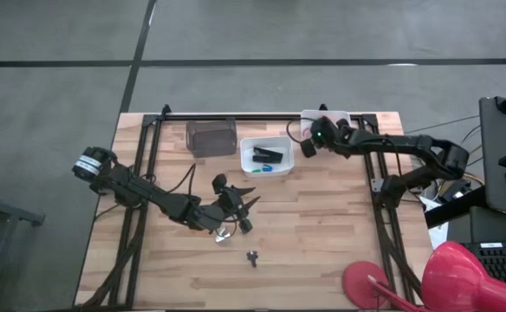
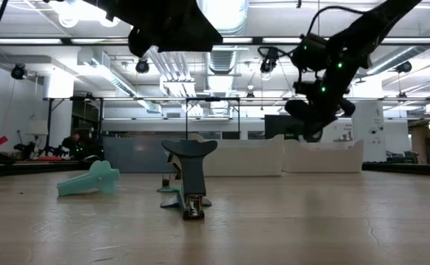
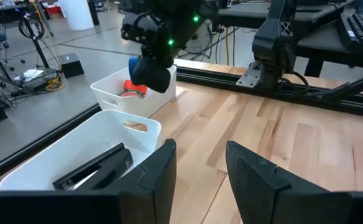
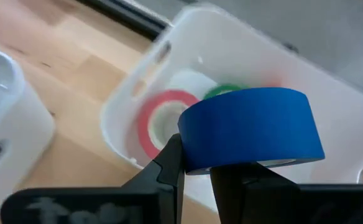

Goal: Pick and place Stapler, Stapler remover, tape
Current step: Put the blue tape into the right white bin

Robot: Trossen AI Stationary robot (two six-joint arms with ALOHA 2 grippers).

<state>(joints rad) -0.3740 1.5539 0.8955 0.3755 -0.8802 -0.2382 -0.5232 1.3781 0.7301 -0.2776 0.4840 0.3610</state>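
The right gripper [image 4: 197, 171] pinches the wall of the blue tape [image 4: 251, 127], the ring lying roughly flat above the fingers, and it hangs over the far bin [image 4: 222, 50] at the back of the table. That is the relation that matters now: the bin sits straight beneath the roll, and inside it the red tape [image 4: 160, 118] and a sliver of green tape [image 4: 222, 92] already lie flat. By my reading the release only needs the jaws to part, since the roll looks centred over the open bin rather than over its rim.

From the left arm's own camera the same scene shows from the side: the blue tape [image 3: 134, 63] sits low, about level with that bin's rim. The nearer bin [image 3: 110, 121] holds the stapler [image 3: 94, 168], long axis running along the bin's length.

The left gripper [image 1: 246, 217] hovers over mid-table with fingers spread and nothing between them. Just beside it, nearer the front edge, a small dark tool [image 1: 252, 257] lies on the bare wood. I take it for the stapler remover, and the left arm is far nearer to it than the right.
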